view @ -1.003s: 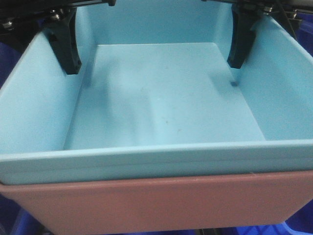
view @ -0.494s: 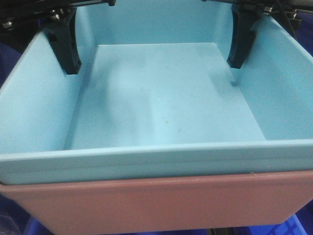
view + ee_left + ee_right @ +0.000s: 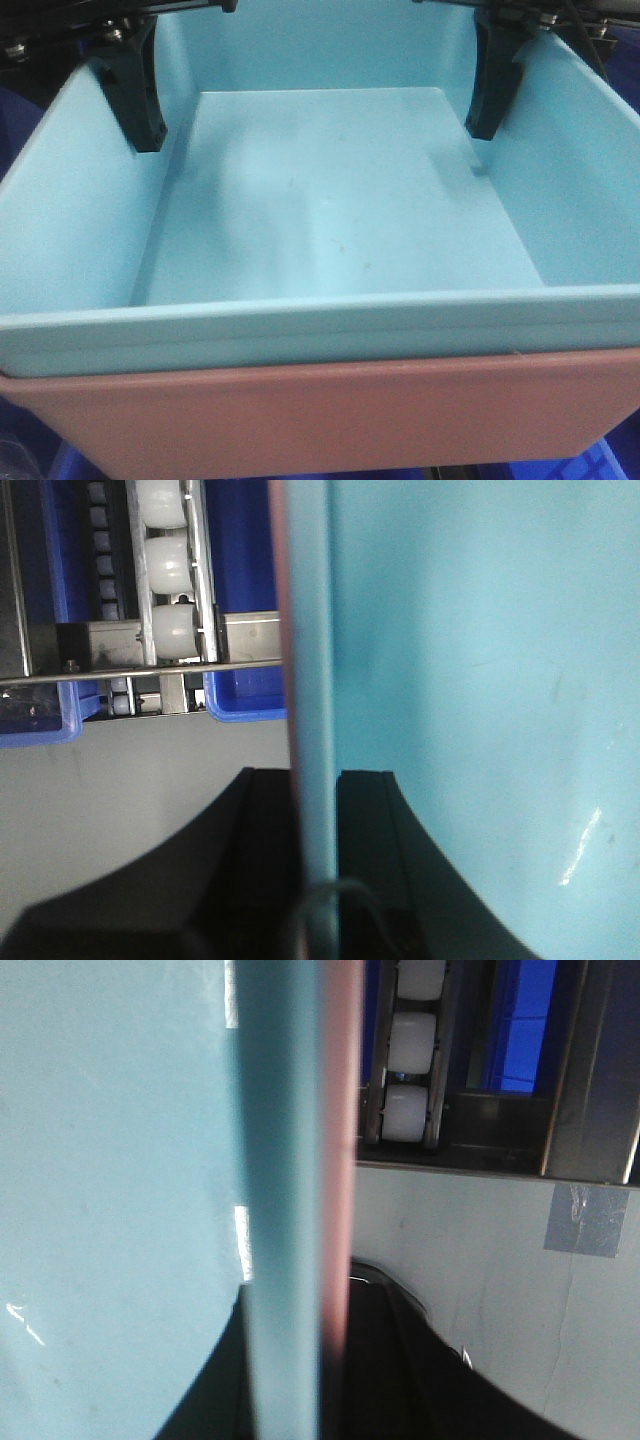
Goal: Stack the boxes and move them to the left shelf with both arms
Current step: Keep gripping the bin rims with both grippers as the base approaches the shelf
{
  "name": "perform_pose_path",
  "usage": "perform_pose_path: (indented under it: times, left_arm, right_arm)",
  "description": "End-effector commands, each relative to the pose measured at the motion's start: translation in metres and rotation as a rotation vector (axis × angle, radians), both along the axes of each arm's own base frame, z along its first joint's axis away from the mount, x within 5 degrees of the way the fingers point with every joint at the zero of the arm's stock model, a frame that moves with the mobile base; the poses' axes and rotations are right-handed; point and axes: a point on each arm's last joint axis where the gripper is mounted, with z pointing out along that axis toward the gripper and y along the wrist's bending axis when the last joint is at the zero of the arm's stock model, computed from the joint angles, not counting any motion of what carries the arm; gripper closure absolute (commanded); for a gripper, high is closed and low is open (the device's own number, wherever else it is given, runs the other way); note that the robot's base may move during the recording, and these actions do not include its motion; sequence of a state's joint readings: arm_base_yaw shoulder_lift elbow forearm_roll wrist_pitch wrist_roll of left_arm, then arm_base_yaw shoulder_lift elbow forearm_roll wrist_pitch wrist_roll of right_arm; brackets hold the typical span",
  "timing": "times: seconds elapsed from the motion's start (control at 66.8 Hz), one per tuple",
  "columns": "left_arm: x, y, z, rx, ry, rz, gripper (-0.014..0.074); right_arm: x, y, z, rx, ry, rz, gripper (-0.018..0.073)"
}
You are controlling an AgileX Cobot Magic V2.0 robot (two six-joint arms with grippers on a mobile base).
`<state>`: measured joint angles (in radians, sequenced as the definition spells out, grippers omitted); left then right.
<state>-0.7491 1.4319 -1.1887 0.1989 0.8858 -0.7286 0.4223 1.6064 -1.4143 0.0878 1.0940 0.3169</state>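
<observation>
The light sky blue bin (image 3: 330,200) sits nested inside the salmon pink bin (image 3: 320,415), and the pair fills the front view. My left gripper (image 3: 135,140) is shut on the stacked left walls, its inner finger inside the blue bin. My right gripper (image 3: 495,128) is shut on the stacked right walls the same way. In the left wrist view the gripper (image 3: 315,785) pinches the blue and pink wall (image 3: 310,630). In the right wrist view the gripper (image 3: 300,1305) pinches the wall (image 3: 295,1110). The shelf's white rollers (image 3: 170,630) and steel front bar (image 3: 140,670) lie ahead.
Dark blue crates (image 3: 240,600) sit on the shelf beside the roller rail, and more blue plastic (image 3: 610,455) shows under the stack. Rollers (image 3: 410,1070) and a steel bar (image 3: 480,1145) show ahead of the right gripper, with grey floor and a tape patch (image 3: 585,1220) below.
The stacked bins keep their place between the grippers. The dark blue crates showing under the pink bin have shifted slightly.
</observation>
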Motion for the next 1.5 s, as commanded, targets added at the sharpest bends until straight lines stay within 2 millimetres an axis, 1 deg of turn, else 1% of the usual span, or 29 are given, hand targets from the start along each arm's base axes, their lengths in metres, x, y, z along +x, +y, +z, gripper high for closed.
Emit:
perform_pose_path:
  times: [0.0, 0.838, 0.988, 1.347, 1.482]
  left_arm:
    - [-0.003, 0.001, 0.029, -0.089, -0.106, -0.019, 0.0599]
    - [-0.003, 0.0, 0.029, -0.092, -0.11, -0.02, 0.0599]
    - [-0.001, -0.003, 0.032, -0.13, -0.146, -0.03, 0.0599]
    - [0.0, -0.005, 0.034, -0.145, -0.165, -0.043, 0.0599]
    - [0.001, -0.006, 0.042, -0.153, -0.19, -0.056, 0.0599]
  right_arm:
    - [-0.004, -0.004, 0.028, 0.045, -0.119, -0.005, 0.0503]
    - [-0.004, -0.004, 0.028, 0.045, -0.119, -0.005, 0.0503]
    - [-0.004, -0.004, 0.028, 0.045, -0.119, -0.005, 0.0503]
    - [-0.002, -0.003, 0.03, 0.047, -0.152, 0.017, 0.0503]
    - [-0.002, -0.003, 0.03, 0.036, -0.158, 0.042, 0.0503]
